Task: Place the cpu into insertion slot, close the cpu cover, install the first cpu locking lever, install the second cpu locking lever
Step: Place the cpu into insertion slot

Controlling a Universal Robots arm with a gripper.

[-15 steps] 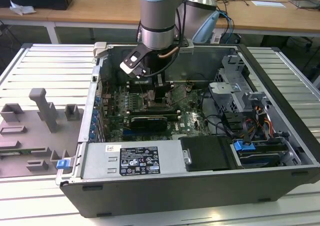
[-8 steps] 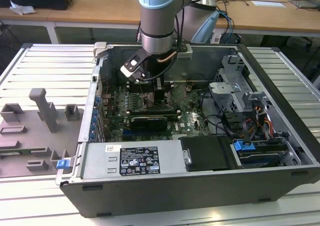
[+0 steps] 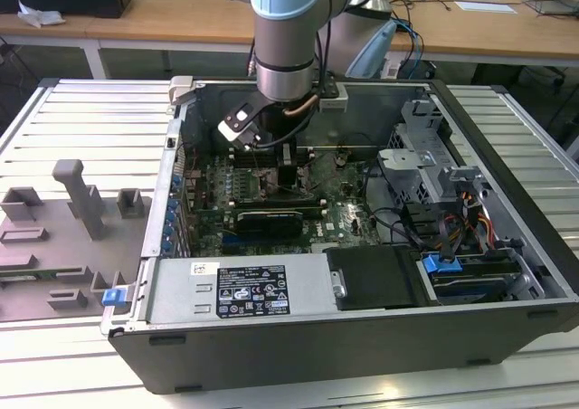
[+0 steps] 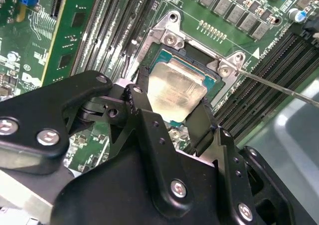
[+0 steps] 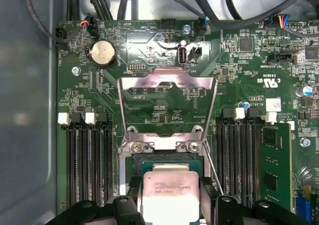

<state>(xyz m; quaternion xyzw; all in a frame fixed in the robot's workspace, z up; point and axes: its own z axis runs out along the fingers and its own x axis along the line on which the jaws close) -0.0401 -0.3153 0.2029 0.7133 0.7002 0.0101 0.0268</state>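
Inside the open computer case (image 3: 271, 364), laid on its side on the slatted metal bench (image 3: 72, 110), the robot arm (image 3: 285, 56) stood at the upper centre of the exterior view. The pincer (image 3: 288, 185) was low over the green motherboard (image 3: 348, 212). A grey fixture tray (image 3: 72, 228) lay on the bench at the exterior view's left, just beside the case.

In the second wrist view, the pincer was open around the cpu (image 4: 175, 93). The two black fingers (image 4: 143, 91) stood at opposite edges of the chip, whose metal top faced up. In the first wrist view, the cpu sat directly over the insertion slot (image 5: 164, 161) and hid most of it. Whether the chip was fully seated could not be determined.

The cpu cover (image 5: 167, 79) was swung fully open on its hinge and lay back over the board, away from the slot. One locking lever (image 5: 212, 168), a thin steel rod, ran at a slant from a corner of the slot rim. Black memory slots (image 5: 89, 165) flanked the slot on both sides, and a green memory module (image 5: 274, 168) stood in one of them. A coin cell (image 5: 103, 53) sat beyond the open cover.
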